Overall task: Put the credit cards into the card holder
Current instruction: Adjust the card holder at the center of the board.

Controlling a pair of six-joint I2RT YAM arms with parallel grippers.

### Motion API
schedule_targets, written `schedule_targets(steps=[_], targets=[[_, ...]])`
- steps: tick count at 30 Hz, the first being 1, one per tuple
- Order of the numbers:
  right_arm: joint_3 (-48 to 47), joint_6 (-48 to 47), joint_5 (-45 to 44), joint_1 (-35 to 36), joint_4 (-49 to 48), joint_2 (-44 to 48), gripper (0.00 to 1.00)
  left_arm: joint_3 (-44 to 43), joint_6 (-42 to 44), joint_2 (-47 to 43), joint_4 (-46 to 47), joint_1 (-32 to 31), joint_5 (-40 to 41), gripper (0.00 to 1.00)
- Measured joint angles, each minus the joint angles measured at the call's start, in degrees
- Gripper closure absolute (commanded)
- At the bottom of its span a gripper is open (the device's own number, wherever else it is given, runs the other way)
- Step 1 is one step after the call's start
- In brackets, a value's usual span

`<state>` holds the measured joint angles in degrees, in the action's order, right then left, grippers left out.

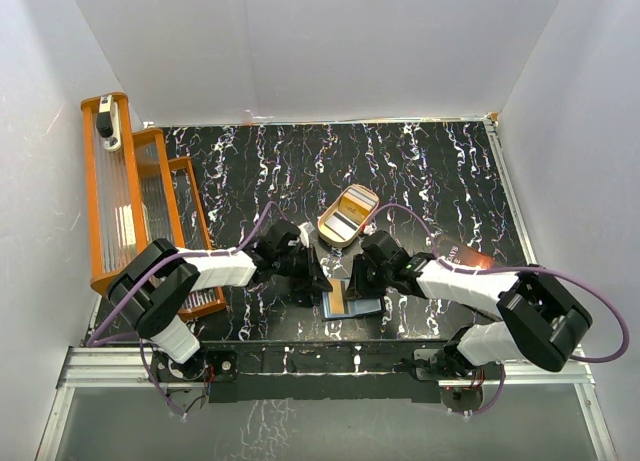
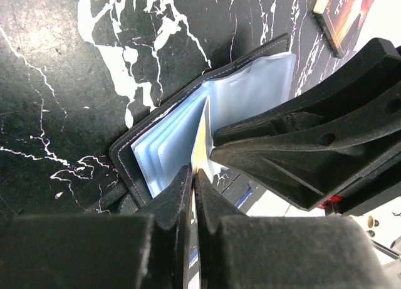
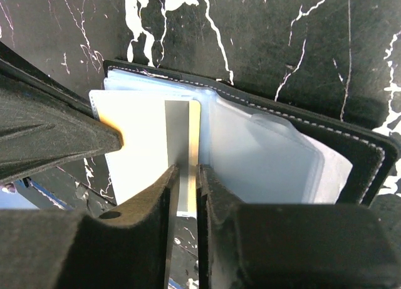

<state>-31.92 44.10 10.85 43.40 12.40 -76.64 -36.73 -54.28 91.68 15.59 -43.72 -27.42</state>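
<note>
Desk (image 1: 420, 171) of black, stone-patterned laminate with ragged white veins spreads beneath both arms. Well off to the left of the left jaws stands an orange rack (image 1: 130, 201), stepped in shape, with ribbed clear panels. A tan oval tray (image 1: 347, 214), shallow and round-ended, sits just beyond both sets of jaws.

Between the two sets of jaws the card holder (image 3: 351, 138) lies spread open on the desk. Its cover is black and leather-like with pale stitching along a rounded edge, and inside it fans a stack of translucent, blue-tinted plastic sleeves.

One credit card (image 3: 144, 138) rises on edge from among those sleeves. It is thin and stiff, pale-faced, with a grey stripe and a gold margin.

The left gripper (image 2: 192, 173) has its matte black jaws pressed together on the card's thin edge. The right gripper (image 3: 187, 170) sets its jaws close on either side of the striped part. They do not pinch the card but merely flank it.
</note>
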Motion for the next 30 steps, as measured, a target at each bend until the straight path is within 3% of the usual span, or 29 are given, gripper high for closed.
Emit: schedule_targets(steps=[4,18,25,30], targets=[[-0.15,0.00,-0.13,0.09,1.95,1.29,0.75,-2.03,1.55,-0.02,-3.87,-0.26,1.09,1.00],[-7.89,-0.96,-4.94,0.15,14.75,10.16,0.70,-10.56,10.97,-0.76,-22.32,-0.33,4.39,1.00],[-9.20,-1.60,-8.28,0.15,17.22,9.92,0.65,-11.43,12.44,-0.76,-25.62,-0.33,6.05,0.81],[-15.87,-4.20,-13.16,0.15,17.51,6.75,0.63,-11.39,12.09,-1.31,-25.92,-0.33,6.32,0.72]])
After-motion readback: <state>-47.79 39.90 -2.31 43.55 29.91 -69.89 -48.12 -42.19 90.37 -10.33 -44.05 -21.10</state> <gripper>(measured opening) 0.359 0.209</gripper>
